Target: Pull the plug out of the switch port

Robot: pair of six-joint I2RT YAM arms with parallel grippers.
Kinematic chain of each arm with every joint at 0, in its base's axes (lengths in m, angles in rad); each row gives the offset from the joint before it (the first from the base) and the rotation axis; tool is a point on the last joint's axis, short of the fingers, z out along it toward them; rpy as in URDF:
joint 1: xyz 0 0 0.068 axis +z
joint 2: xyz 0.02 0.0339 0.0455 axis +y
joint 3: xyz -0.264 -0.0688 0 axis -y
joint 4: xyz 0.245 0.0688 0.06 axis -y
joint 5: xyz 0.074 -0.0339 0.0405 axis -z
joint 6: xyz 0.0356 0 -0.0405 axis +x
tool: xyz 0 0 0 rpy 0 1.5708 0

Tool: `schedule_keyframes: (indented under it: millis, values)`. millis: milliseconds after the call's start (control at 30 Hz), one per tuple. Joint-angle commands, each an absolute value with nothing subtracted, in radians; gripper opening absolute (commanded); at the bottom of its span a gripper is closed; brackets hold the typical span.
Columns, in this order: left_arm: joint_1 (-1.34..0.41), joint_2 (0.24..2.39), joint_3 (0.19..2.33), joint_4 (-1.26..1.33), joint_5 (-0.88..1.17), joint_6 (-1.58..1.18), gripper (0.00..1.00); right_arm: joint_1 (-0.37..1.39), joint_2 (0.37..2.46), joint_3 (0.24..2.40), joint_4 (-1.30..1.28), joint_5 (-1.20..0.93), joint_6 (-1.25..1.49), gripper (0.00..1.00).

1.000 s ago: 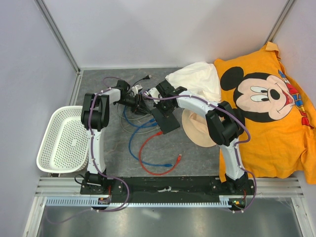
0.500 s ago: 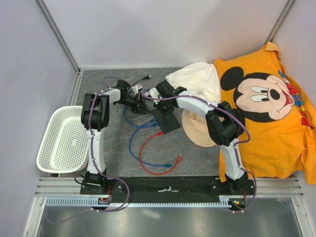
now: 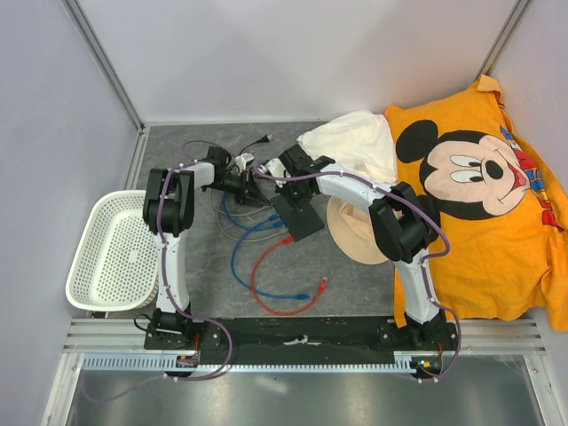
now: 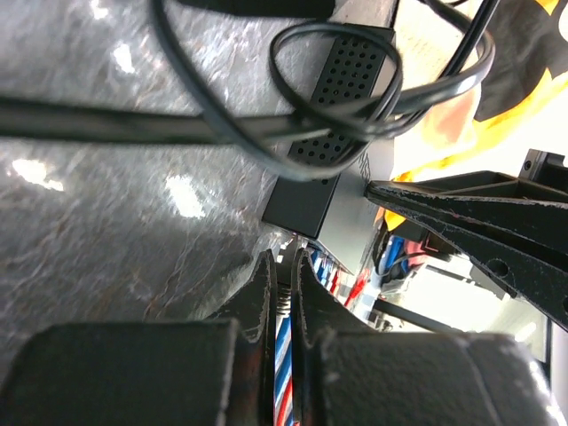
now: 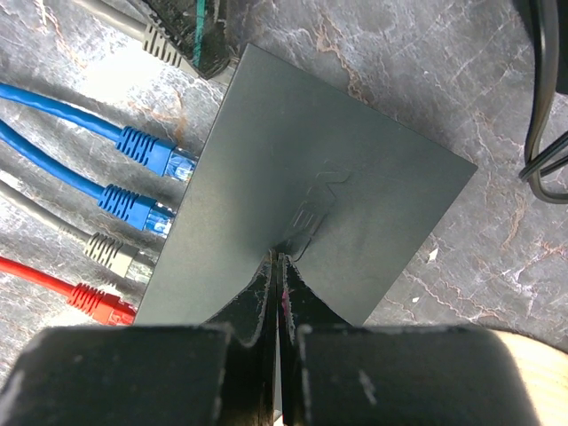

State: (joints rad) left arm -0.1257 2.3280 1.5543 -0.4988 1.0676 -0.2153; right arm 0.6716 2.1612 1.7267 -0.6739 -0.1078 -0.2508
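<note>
Flat black switch (image 5: pixel 328 195) lies with blue, grey, red plugs (image 5: pixel 149 147) in one edge.

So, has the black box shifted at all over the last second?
No. The black box lies where it did, its corner just as close to the tan hat, under the shut right pincer.
</note>
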Motion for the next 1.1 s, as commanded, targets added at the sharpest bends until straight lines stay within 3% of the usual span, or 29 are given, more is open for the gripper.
schedule_keyframes:
  millis: [0,867,1067]
  values:
    - [-0.107,2.312,1.503,-0.557,0.953,-0.167,0.02,0.692,2.249,1.703,-0.712,-0.114,-0.250,0.00]
    - [-0.115,2.258,1.424,-0.701,0.980,-0.038,0.02,0.699,2.278,1.678,-0.678,0.017,-0.199,0.00]
    - [-0.092,2.137,1.492,-0.735,0.875,-0.023,0.02,0.703,2.273,1.674,-0.675,0.023,-0.204,0.00]
